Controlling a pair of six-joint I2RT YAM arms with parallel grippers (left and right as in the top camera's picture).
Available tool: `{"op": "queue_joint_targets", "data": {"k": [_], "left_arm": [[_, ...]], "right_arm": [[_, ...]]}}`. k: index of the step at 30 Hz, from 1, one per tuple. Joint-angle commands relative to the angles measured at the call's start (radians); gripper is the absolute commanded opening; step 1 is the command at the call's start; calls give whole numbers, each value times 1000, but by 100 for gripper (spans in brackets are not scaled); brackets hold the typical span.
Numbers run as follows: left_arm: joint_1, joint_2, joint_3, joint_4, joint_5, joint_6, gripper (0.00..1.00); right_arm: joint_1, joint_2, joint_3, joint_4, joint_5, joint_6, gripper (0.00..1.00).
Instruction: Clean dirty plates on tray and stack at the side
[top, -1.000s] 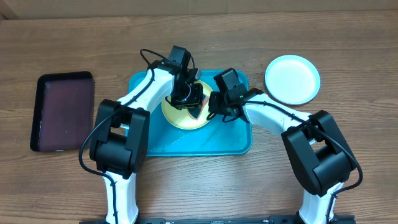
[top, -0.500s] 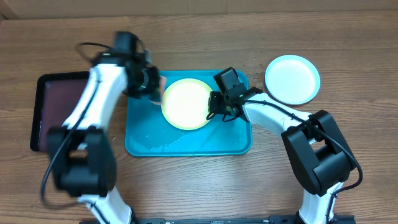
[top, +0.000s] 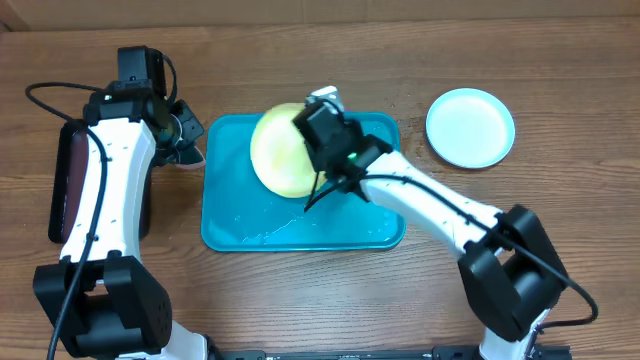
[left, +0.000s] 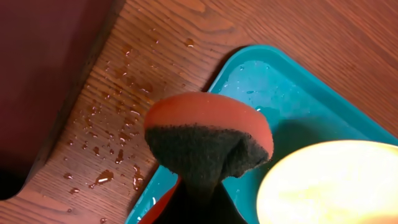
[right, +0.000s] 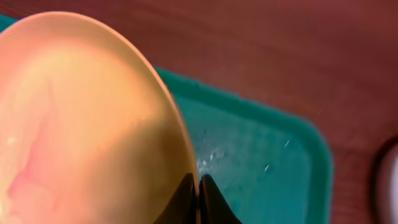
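Lifted since before, the plate (top: 276, 150) hangs rim-pinched in my right gripper (right: 198, 190) over the tray (top: 232, 226); left gripper (top: 183, 142), upper left, clamps the sponge (left: 208, 130).

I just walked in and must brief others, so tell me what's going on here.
The right hand pinches the rim of a round yellow-green plastic plate, holding it tilted above the large turquoise plastic tray, which is wet. The left hand grips an orange sponge with a dark scouring side over the splashed wooden table, between that tray and a dark maroon tray. A pale blue round plate sits off to the right.
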Motion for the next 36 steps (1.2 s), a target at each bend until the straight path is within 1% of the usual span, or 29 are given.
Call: {"op": "queue_joint_targets", "data": {"k": [1, 6, 9, 13, 14, 16, 22, 28, 33, 36], "left_arm": [[-2, 11, -2, 1, -27, -21, 4], [-2, 11, -3, -2, -27, -21, 4], [-2, 11, -3, -2, -27, -21, 4], [-2, 11, -2, -2, -27, -21, 4], [-2, 11, -3, -3, -26, -21, 4], [-2, 11, -3, -2, -19, -21, 4], [-2, 11, -2, -1, -18, -13, 4], [-2, 11, -2, -2, -12, -13, 4], [-2, 11, -2, -2, -12, -13, 4], [-2, 11, -2, -2, -12, -13, 5]], "right_arm": [[44, -37, 46, 0, 216, -152, 4], [96, -37, 50, 16, 425, -173, 4], [121, -37, 50, 47, 536, -268, 4], [155, -37, 50, 123, 637, -470, 4], [164, -37, 50, 146, 647, -527, 4], [177, -37, 50, 180, 647, -596, 4], [193, -37, 50, 222, 653, -707, 4], [193, -37, 50, 222, 658, -707, 4], [193, -37, 50, 227, 667, -778, 4], [193, -37, 50, 233, 674, -784, 4]]}}
